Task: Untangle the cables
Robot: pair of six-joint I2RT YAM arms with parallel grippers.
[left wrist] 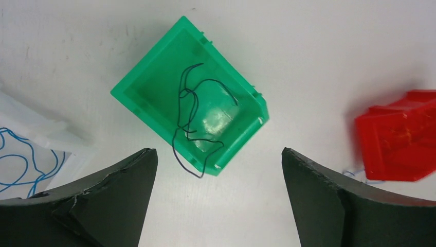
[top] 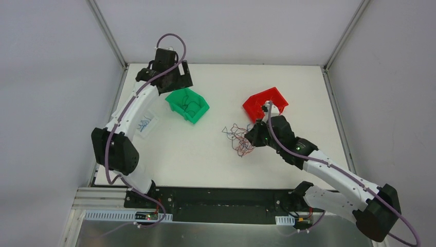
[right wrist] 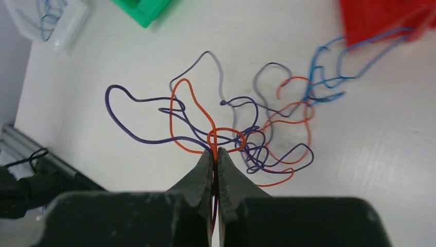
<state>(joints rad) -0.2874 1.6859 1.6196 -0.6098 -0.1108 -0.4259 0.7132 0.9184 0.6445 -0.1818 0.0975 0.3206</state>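
The cables [top: 237, 138] lie as a loose tangle of red, purple and blue strands on the white table, between the two bins. In the right wrist view the tangle [right wrist: 252, 139] spreads out just ahead of my fingers. My right gripper [right wrist: 216, 150] is shut on a red cable [right wrist: 191, 103] at the near edge of the tangle; it also shows in the top view [top: 252, 136]. A blue cable [right wrist: 329, 67] runs toward the red bin [right wrist: 380, 18]. My left gripper [left wrist: 218, 152] is open and empty, hovering above the green bin [left wrist: 154, 64], which holds a dark cable [left wrist: 190, 108].
The green bin [top: 198, 116] sits at the middle left and the red bin [top: 257, 105] just behind my right gripper. A white tray [top: 144, 125] with a blue cable [left wrist: 20, 164] lies at the left under the left arm. Walls enclose the table.
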